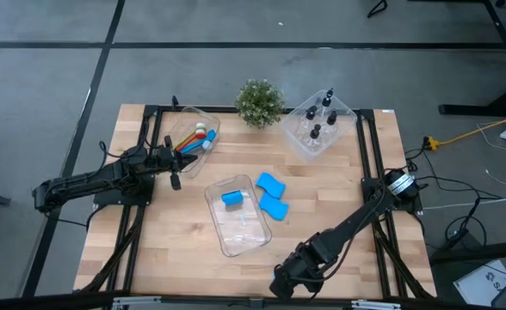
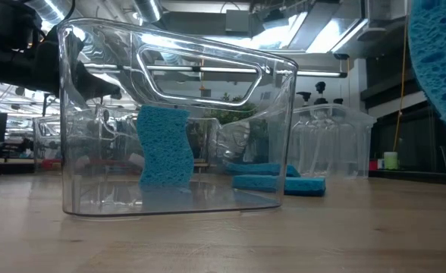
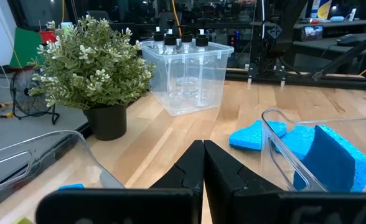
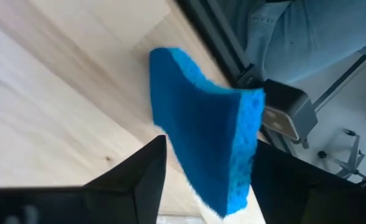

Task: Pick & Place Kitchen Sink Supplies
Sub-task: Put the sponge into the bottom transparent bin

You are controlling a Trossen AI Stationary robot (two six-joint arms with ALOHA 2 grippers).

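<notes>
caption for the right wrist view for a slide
Right gripper clamps a blue sponge between its fingers above the wooden table.

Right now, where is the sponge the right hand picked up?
The sponge sits pinched in the right hand, at the table's near edge in the high view, below the middle bin.

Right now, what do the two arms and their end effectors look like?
Both arms are dark, near-black jointed links. The left end effector has matte black, wedge-shaped fingers tapering to tips. The right end effector has the same black fingers. A silvery ring marks the right arm's base joint.
</notes>
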